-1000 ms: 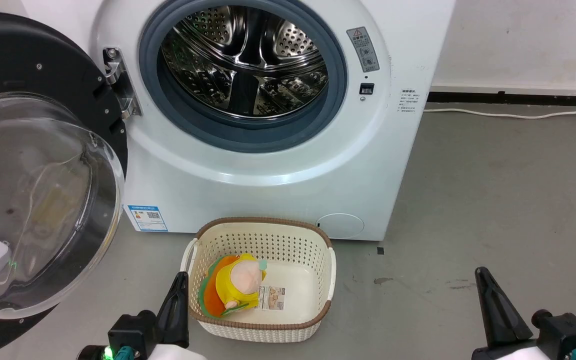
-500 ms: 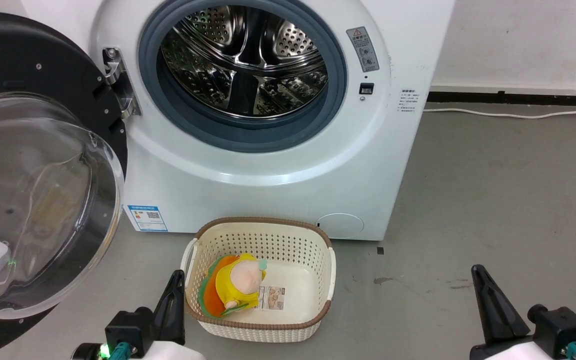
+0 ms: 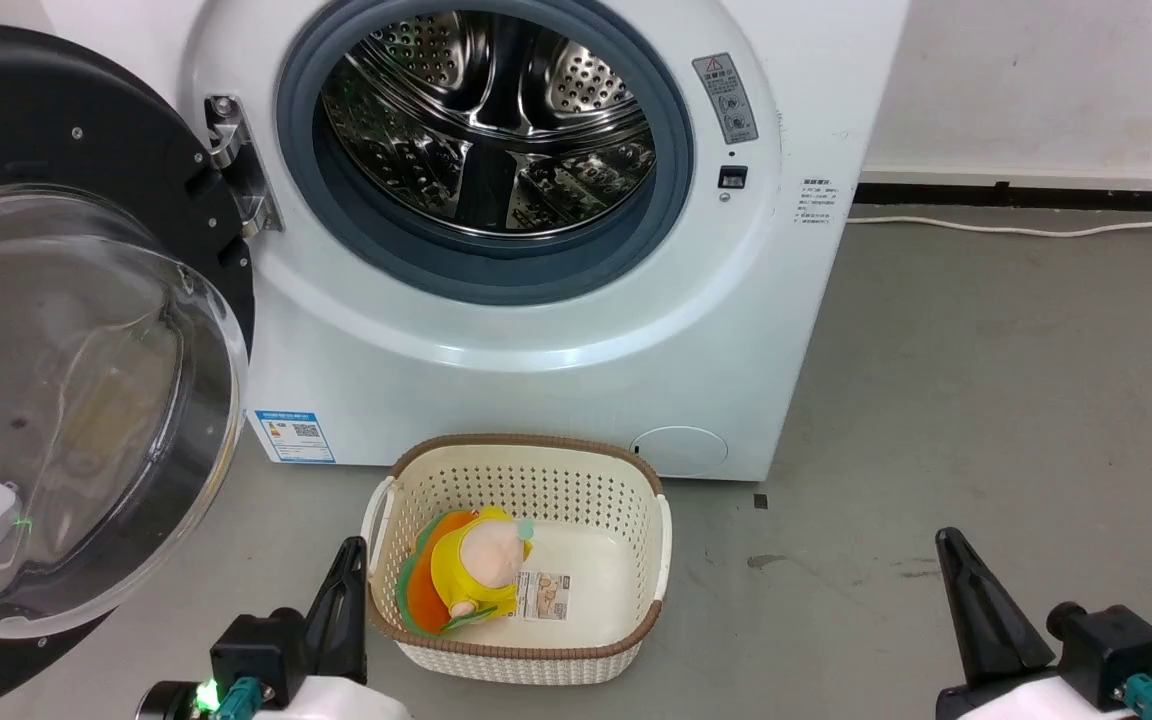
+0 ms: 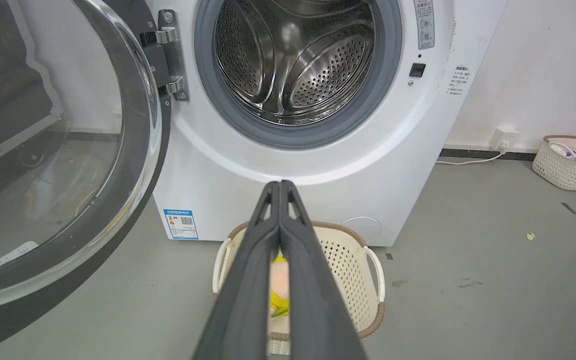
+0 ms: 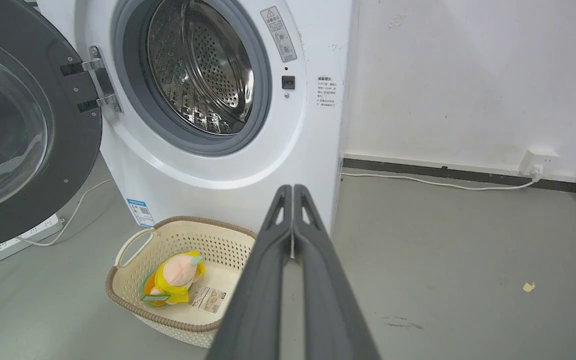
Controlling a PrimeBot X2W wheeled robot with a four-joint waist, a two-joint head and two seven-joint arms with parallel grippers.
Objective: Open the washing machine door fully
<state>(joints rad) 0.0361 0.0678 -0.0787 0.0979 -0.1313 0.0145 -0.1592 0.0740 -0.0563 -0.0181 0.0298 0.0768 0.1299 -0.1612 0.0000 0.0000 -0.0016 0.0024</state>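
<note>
1. The washing machine door [image 3: 76,350] stands swung wide to the left of the washing machine [image 3: 556,370], hanging on its silver hinge [image 3: 236,170]. The steel drum [image 3: 496,120] is exposed.
2. Left gripper [image 3: 350,556]: fingers pressed together, grasping nothing, low over the floor [image 3: 986,380], just beside the left rim of the cream basket [image 3: 521,447].
3. The door lies above and to the left of the left gripper, apart from it; no contact.
4. Right gripper [image 3: 948,548]: clenched and empty, over bare floor to the right of the machine, well apart from the door.
5. A yellow plush toy [image 3: 476,565] lies in the basket, which sits in front of the machine.
</note>
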